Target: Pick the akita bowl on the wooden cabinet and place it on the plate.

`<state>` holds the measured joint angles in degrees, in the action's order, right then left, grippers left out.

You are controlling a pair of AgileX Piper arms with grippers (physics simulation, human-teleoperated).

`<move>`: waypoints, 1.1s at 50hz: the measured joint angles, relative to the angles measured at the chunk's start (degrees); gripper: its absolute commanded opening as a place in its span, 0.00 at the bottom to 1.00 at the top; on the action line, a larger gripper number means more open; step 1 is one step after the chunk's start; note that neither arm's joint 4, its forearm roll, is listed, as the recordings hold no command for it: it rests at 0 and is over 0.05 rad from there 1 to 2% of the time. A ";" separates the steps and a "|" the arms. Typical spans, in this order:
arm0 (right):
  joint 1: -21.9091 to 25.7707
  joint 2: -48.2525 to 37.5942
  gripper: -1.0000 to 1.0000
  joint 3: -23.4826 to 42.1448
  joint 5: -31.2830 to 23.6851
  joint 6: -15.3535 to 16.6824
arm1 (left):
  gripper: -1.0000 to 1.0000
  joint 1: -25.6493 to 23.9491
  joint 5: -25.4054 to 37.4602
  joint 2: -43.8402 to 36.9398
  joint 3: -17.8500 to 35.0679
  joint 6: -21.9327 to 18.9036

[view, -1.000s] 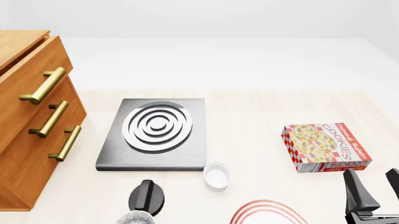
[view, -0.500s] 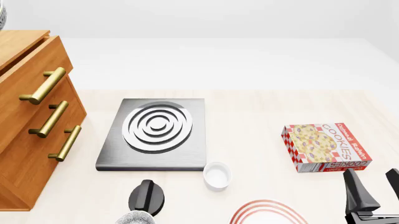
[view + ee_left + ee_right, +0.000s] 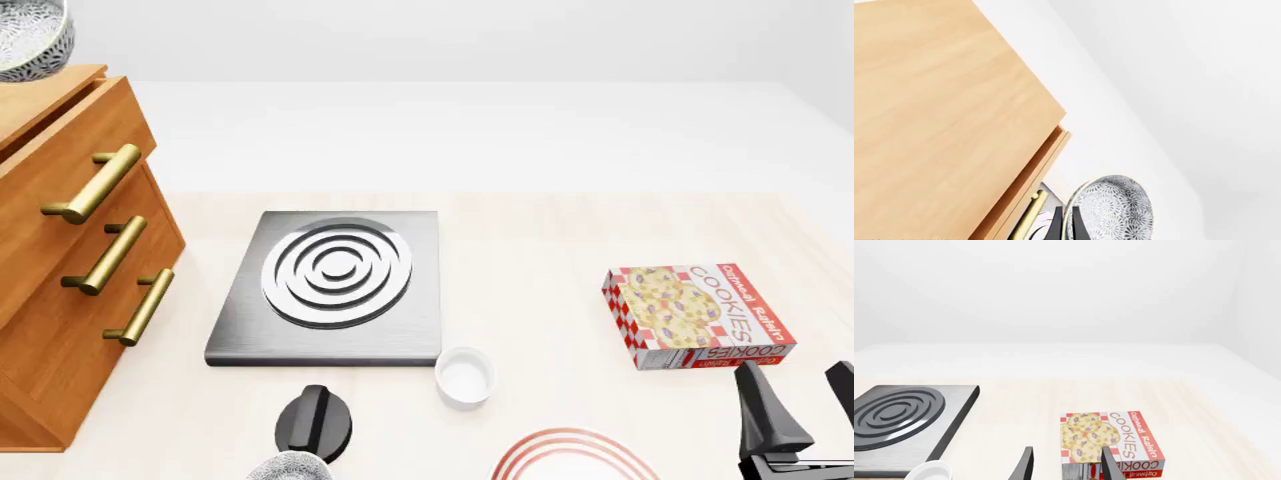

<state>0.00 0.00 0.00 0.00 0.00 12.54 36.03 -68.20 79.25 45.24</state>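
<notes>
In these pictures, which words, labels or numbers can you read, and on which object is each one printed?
"COOKIES": large red letters on the top face of the cookie box, readable in both the right wrist and front views.
"Oatmeal Raisin": smaller red letters beside it on the same face, clearest in the right wrist view.
The print on the box's front edge is too small to read.
No other object carries readable text.

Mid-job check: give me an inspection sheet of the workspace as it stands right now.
Surface: pale wooden table, nothing spilled.
Job's things: akita bowl up by the wooden cabinet top, not yet on the plate, which is cut off at the near edge.
Clutter: stove slab, white ramekin, cookie box.
Grippers: left gripper jaws closed on the bowl's rim; right gripper open, empty, near the cookie box.
Cables: nothing seen.
Surroundings: plain white backdrop.
</notes>
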 measured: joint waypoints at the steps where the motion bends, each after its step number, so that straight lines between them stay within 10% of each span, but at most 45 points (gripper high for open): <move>1: 0.00 0.00 1.00 0.00 0.00 0.00 | 0.00 -0.27 0.00 -0.01 -0.08 -0.01; 55: 0.00 0.00 1.00 0.00 0.00 0.00 | 0.00 -14.77 1.17 4.49 -7.39 -0.42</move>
<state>0.00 0.00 0.00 0.00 0.00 -2.23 37.21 -63.71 71.86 44.82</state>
